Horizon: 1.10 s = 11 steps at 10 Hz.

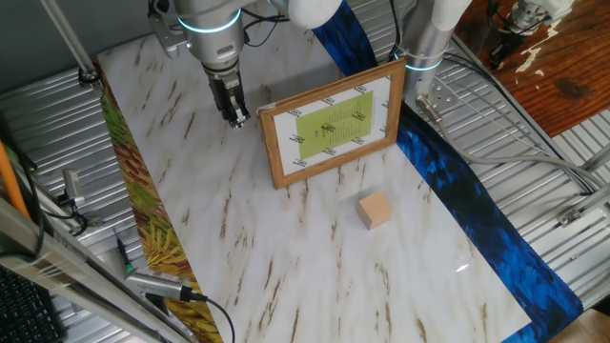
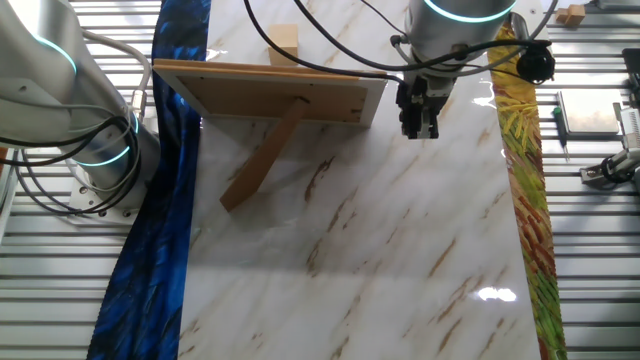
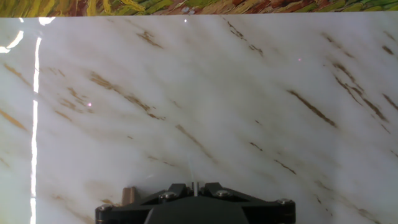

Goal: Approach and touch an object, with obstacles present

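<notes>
The small tan wooden cube (image 1: 376, 211) lies on the marble table in front of the framed board. In the other fixed view only its top (image 2: 284, 43) shows behind the board. The upright board (image 1: 334, 124) has a brown frame, a white border and a yellow-green centre; its back and prop leg (image 2: 270, 92) face the other fixed camera. My gripper (image 1: 235, 118) hangs well above the table beside the board's left end, on the side away from the cube. It also shows in the other fixed view (image 2: 418, 125) and the hand view (image 3: 194, 185). Its fingers are together and hold nothing.
The marble tabletop (image 1: 286, 257) has a blue cloth strip (image 1: 457, 191) along one side and a yellow-green patterned strip (image 1: 143, 219) along the other. My own arm's base (image 2: 90, 150) stands by the blue strip. A small tan piece (image 3: 129, 195) shows beside the gripper in the hand view.
</notes>
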Available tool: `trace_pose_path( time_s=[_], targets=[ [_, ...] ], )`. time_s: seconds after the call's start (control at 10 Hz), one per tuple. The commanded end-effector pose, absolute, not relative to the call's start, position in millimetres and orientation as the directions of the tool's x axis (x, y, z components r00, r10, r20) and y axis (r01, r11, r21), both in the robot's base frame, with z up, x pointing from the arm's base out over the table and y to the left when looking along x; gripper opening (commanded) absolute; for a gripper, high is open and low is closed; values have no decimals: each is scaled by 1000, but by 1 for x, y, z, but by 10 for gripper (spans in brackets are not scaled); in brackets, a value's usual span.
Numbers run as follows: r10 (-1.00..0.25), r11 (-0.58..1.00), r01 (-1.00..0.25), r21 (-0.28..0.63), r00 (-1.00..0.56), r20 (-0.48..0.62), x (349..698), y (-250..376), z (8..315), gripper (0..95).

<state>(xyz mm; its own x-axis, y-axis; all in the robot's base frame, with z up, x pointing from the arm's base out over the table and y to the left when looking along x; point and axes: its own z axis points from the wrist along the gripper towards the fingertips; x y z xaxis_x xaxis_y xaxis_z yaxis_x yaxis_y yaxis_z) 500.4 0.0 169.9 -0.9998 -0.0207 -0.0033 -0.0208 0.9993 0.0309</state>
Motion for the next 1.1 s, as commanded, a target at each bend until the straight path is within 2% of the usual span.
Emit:
trace_pose_path(
  time_s=[0.1, 0.9, 1.0, 1.1],
  targets=[
    [-21, 999, -21, 29, -1000, -2, 500, 0, 170, 0],
    [-26, 999, -26, 29, -1000, -2, 500, 0, 170, 0],
    [-111, 993, -111, 34, -994, -4, 500, 0, 170, 0],
    [-118, 993, -118, 29, -993, -4, 500, 0, 170, 0]
  ],
)
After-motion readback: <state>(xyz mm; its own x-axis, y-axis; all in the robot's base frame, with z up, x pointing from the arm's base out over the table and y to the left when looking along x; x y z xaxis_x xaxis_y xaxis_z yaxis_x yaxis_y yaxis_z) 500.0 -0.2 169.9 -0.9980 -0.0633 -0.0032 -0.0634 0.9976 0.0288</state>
